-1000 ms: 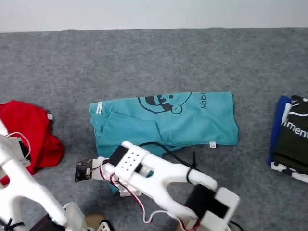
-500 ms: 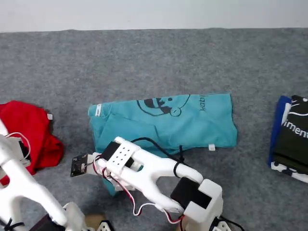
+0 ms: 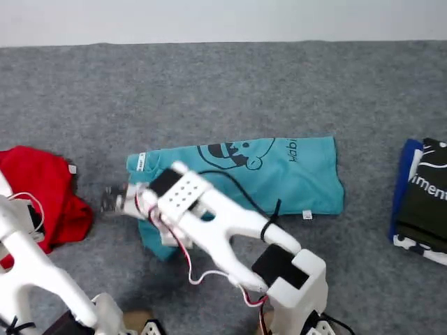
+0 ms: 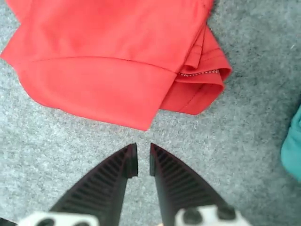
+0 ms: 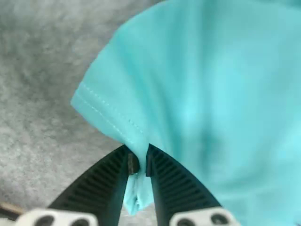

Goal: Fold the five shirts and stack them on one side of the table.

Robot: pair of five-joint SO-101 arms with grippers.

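Observation:
A teal shirt (image 3: 279, 174) lies spread across the middle of the grey table, folded lengthwise, print facing up. My right arm (image 3: 209, 216) stretches over its left end. In the right wrist view, my right gripper (image 5: 138, 162) is shut on a stitched edge of the teal shirt (image 5: 211, 94), and the cloth hangs lifted above the table. A crumpled red shirt (image 3: 42, 192) sits at the left edge. My left gripper (image 4: 139, 162) hovers just off the red shirt (image 4: 117, 61), fingers together and holding nothing.
A stack of folded shirts (image 3: 422, 202), blue under dark green, rests at the right edge. The left arm (image 3: 28, 265) occupies the near left corner. Bare grey table (image 3: 223, 91) stretches along the far side. A sliver of teal cloth (image 4: 294, 150) edges the left wrist view.
My right arm has swung away from the front edge toward the far left, carrying the teal shirt's near-left corner up over the shirt. The left arm has kept still.

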